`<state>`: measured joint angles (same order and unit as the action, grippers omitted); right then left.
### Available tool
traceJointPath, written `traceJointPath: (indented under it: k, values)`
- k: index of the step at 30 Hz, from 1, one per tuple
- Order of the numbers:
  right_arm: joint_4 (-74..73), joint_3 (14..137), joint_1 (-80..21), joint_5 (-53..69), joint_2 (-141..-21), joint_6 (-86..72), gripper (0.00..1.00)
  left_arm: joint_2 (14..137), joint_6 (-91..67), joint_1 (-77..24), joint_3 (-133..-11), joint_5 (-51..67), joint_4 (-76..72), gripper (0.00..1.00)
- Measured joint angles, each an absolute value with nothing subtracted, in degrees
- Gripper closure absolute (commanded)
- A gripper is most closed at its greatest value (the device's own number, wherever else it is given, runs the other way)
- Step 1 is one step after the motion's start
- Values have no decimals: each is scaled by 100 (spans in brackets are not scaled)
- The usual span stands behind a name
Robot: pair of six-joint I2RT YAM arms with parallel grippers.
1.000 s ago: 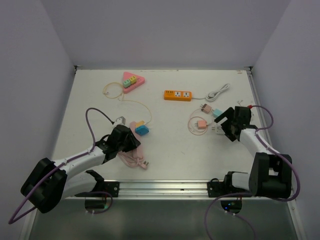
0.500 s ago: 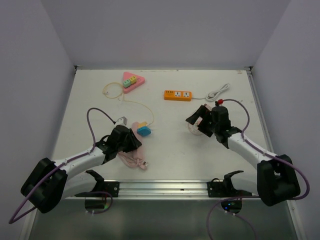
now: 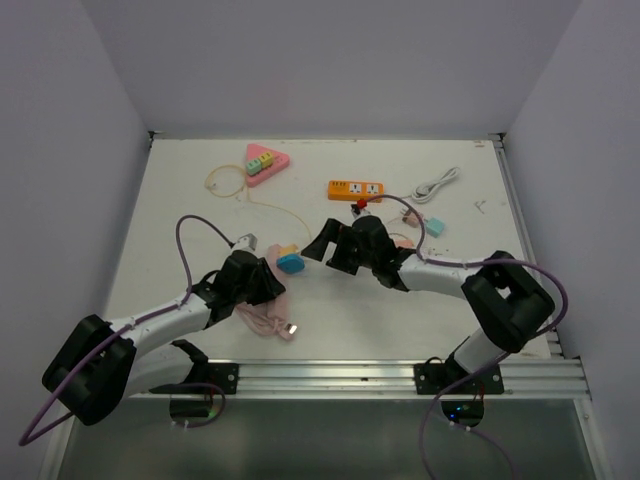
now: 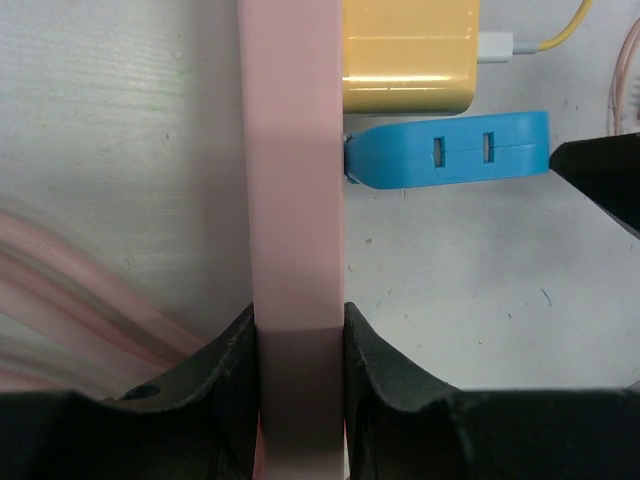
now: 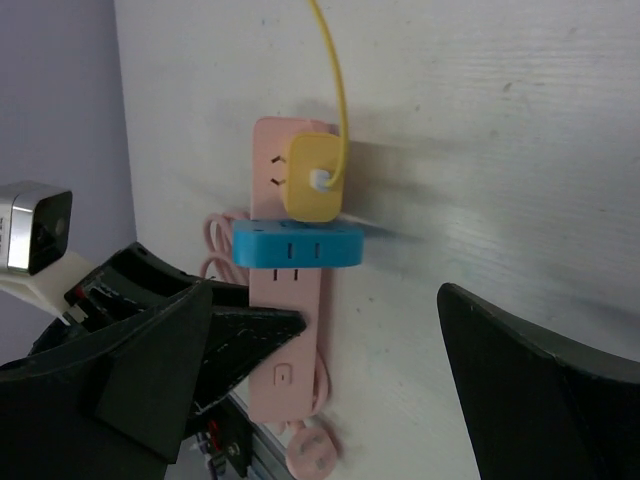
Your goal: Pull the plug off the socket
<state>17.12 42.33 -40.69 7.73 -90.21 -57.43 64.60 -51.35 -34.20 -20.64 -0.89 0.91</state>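
Note:
A pink power strip (image 3: 272, 272) lies at the left of the table with a yellow plug (image 3: 283, 248) and a blue plug (image 3: 289, 263) seated in it. My left gripper (image 3: 264, 284) is shut on the strip's near end; in the left wrist view the fingers (image 4: 225, 370) clamp the strip (image 4: 295, 180) from both sides, below the blue plug (image 4: 450, 150) and the yellow plug (image 4: 410, 55). My right gripper (image 3: 325, 254) is open and empty just right of the blue plug. In the right wrist view its jaws stand wide around the blue plug (image 5: 298, 247) and the strip (image 5: 285, 330).
A pink triangular socket (image 3: 262, 160) with a yellow cable sits at the back left. An orange power strip (image 3: 357, 188) and a white cable (image 3: 436, 183) lie at the back. Loose pink (image 3: 405, 241) and teal (image 3: 435, 227) plugs lie right of centre. A pink cord (image 3: 265, 320) coils near the strip.
My right arm has swung left across the table, from beside the loose plugs at the right to just beside the blue plug. The left gripper has stayed on the strip.

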Motion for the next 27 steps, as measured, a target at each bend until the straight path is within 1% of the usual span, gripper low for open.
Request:
traceJointPath:
  k: [8, 15, 19, 21, 24, 27]
  values:
    - [2130, 4853, -4521, 867, -9878, -5817, 1, 6458, -5120, -3420, -1994, -14, -56, 100]
    - [2143, 5026, -4626, 873, -10230, -5850, 2, 6449, -5120, -3420, -1975, 1, -84, 100]
    - [2141, 5070, -4650, 862, -10294, -5846, 7, 6449, -5118, -3420, -1975, 8, -91, 100]
    - [2141, 5109, -4650, 867, -10315, -5841, 8, 6449, -5116, -3420, -1973, 21, -95, 100]
    - [2147, 5199, -4650, 867, -10379, -5828, 14, 6449, -5118, -3420, -1966, 32, -104, 100]
    - [2137, 5207, -4650, 856, -10398, -5822, 23, 6445, -5120, -3420, -1946, 38, -134, 100]
